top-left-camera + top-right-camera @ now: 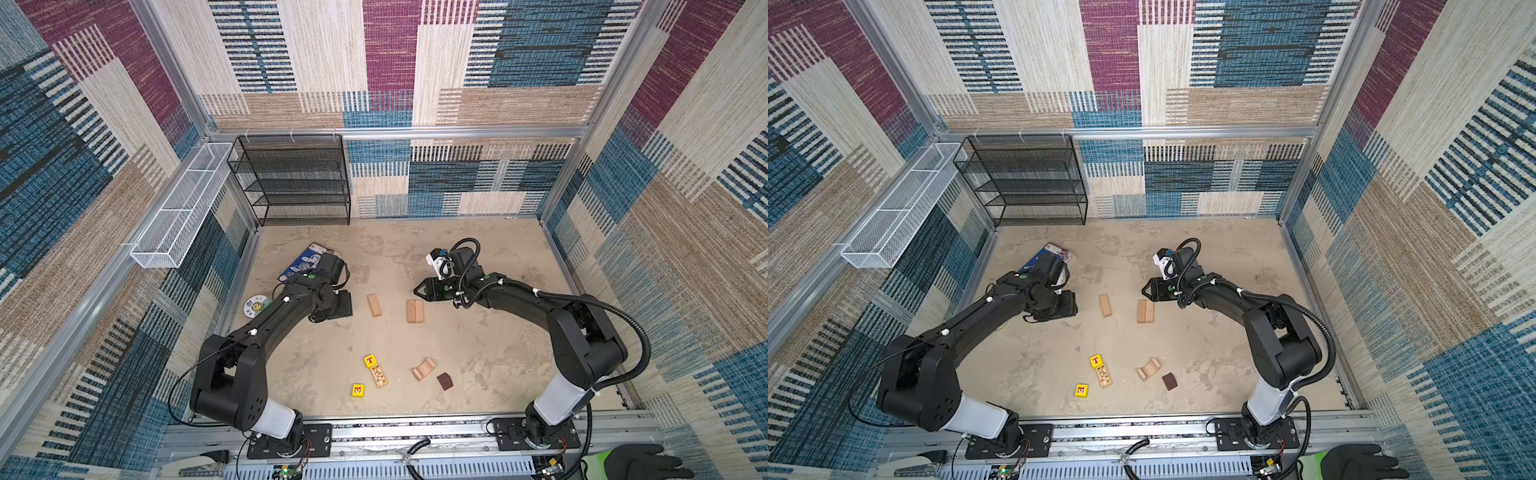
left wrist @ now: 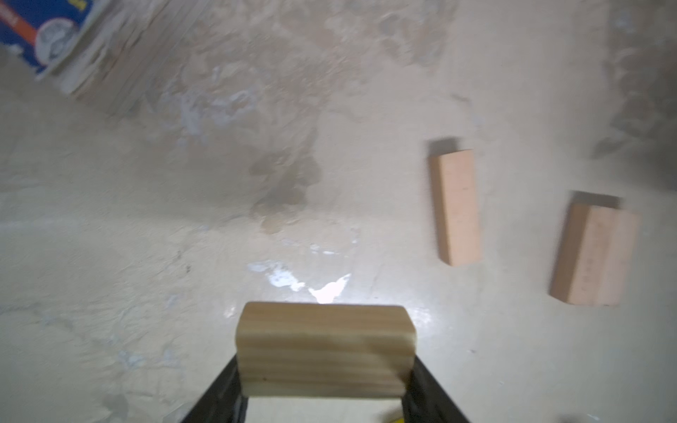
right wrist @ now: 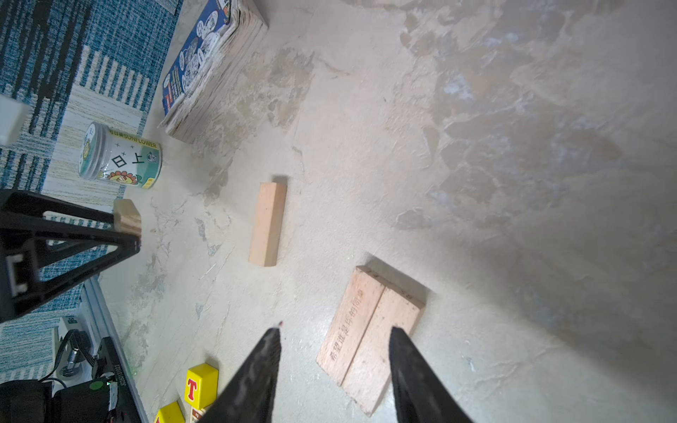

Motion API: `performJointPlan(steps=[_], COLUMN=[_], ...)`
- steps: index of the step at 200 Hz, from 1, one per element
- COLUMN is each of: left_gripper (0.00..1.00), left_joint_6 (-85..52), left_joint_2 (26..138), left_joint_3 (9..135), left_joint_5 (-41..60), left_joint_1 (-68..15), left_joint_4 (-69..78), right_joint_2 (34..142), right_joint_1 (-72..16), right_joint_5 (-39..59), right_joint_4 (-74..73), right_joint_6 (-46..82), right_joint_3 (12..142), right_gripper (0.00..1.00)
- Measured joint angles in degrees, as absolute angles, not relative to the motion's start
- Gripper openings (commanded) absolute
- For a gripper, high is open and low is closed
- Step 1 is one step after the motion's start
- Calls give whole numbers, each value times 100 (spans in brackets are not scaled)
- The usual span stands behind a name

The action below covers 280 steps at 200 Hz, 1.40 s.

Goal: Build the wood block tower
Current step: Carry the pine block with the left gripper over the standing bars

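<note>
My left gripper (image 2: 326, 366) is shut on a pale wood block (image 2: 326, 348), held across its jaws just above the floor; the block (image 3: 127, 216) also shows in the right wrist view. In both top views the left wrist (image 1: 334, 309) hides it. A single bar (image 1: 374, 305) (image 1: 1106, 305) lies to its right, then a pair of bars side by side (image 1: 415, 311) (image 3: 366, 337). My right gripper (image 3: 335, 329) (image 1: 417, 289) hovers open over that pair's end. Nearer the front lie a yellow T cube (image 1: 370, 360), a printed bar (image 1: 379, 376), a second yellow cube (image 1: 358, 390), an arch (image 1: 424, 369) and a dark brown cube (image 1: 444, 381).
A blue printed packet (image 1: 309, 259) lies behind the left arm. A round white-lidded can (image 3: 117, 157) stands by the left wall. A black mesh shelf (image 1: 291, 178) is at the back left, with a white wire basket (image 1: 178, 208) on the left wall. A gloved hand (image 1: 640, 461) rests outside the front rail.
</note>
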<state>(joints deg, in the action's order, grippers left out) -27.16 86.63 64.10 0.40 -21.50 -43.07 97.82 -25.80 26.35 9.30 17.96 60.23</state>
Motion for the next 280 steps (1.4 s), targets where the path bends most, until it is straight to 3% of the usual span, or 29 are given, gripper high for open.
performJointPlan(steps=[93,189,280], left_gripper=[52,54,57], left_joint_6=[-3312,-3575,-3586], left_joint_2=[10503,11476,11907], left_joint_3=[8484,9135,9317], left_joint_5=[189,333,331], left_joint_1=[-3946,-4401,-4462], left_joint_4=[-4381,-4394,-4486], right_joint_2=[9314,8519,8425], right_joint_1=[-2508,-1925,-1863], right_joint_5=[2029,1328,1288], right_joint_4=[838,703,676], right_joint_6=[2073,2158,2156], right_joint_3=[5664,4917,4827], right_gripper=[51,52,52])
